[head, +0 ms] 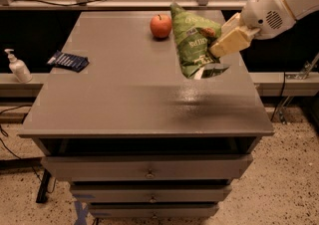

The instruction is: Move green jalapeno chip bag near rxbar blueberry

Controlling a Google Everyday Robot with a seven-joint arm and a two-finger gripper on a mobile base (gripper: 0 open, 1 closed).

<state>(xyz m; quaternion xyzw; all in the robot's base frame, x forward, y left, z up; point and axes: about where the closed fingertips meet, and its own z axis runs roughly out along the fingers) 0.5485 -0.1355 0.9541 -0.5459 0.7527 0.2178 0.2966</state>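
The gripper [218, 47] is clamped on the green jalapeno chip bag [191, 40], holding it aloft over the table's [129, 107] back right part, just beside the apple [160, 26], while the rxbar blueberry [69, 60] lies well apart at the left edge (broad open tabletop between them).

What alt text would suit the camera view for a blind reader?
The gripper holds the green jalapeno chip bag lifted over the table, right of a red apple; the rxbar blueberry lies at the table's left edge.
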